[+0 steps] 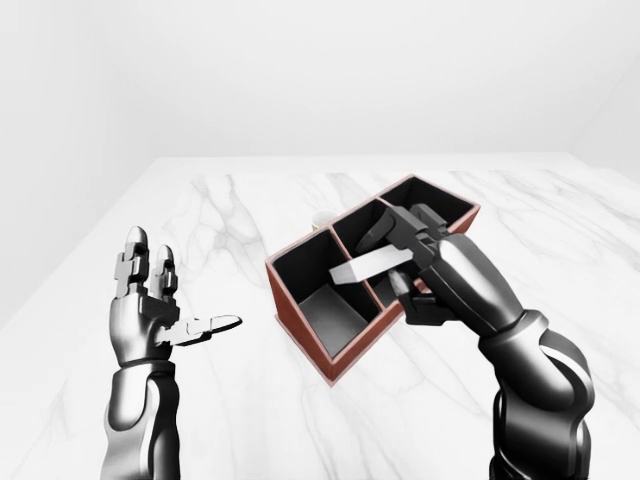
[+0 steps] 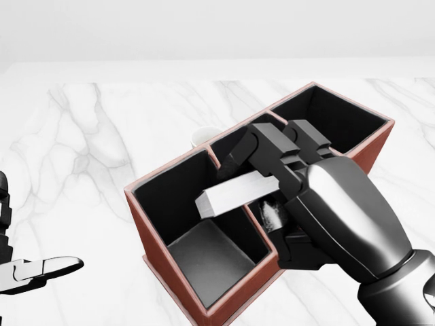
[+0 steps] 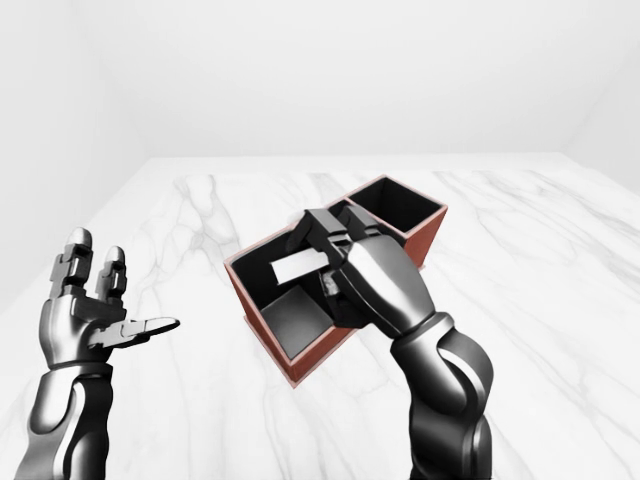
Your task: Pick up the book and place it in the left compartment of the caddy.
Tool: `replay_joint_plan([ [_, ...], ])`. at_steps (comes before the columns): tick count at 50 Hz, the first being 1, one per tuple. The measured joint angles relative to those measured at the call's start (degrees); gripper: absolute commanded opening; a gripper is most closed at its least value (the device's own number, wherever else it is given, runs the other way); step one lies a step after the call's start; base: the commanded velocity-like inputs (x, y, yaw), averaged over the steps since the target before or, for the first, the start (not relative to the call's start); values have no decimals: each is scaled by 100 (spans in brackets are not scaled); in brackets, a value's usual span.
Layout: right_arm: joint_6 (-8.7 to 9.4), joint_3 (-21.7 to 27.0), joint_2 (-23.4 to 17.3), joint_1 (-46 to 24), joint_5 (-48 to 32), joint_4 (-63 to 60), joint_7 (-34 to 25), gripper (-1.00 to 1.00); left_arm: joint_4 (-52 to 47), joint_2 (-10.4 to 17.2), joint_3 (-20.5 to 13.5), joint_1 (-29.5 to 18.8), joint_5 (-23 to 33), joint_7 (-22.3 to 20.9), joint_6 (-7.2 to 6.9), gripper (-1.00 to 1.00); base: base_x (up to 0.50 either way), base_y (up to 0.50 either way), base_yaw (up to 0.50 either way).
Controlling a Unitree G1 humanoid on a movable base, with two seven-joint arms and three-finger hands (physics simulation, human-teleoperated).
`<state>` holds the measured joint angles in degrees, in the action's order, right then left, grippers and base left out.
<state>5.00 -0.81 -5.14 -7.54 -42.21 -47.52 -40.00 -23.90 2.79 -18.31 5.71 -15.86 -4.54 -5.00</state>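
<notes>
So there's a big white marble table [image 2: 102, 136] with a reddish three-compartment caddy [image 2: 158, 263] sitting diagonally on it, black inside, and a small pale round thing [image 2: 202, 135] peeking out just past its upper wall in the head view, can't tell what it is. The right hand [image 2: 272, 166] has its fingers clamped on the book [image 2: 234, 191], a pale grey slab held roughly level over the divider between the left and middle compartments, its free end poking out above the left one. The left hand [image 1: 150, 300] is well off to the left, fingers spread wide, holding nothing.
</notes>
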Motion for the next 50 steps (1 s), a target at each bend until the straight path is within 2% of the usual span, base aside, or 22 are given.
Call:
replay_joint_plan([
  [11, 0, 271, -206, 27, 1072, 310, 0, -100, -10, -6, 7, 9, 9, 2, 0, 100, 0, 0, 0],
  [22, 0, 309, -323, 75, 1644, 575, 0, -100, -10, -7, 7, 11, 9, 2, 0, 100, 0, 0, 0],
  [33, 0, 194, -343, 147, 1817, 812, 0, -100, -10, -9, 13, 13, 14, 3, 0, 100, 0, 0, 0],
  [50, 0, -17, -324, 166, 1638, 920, 0, -100, 5, -6, 15, 4, 14, 7, 0, 100, 0, 0, 0],
])
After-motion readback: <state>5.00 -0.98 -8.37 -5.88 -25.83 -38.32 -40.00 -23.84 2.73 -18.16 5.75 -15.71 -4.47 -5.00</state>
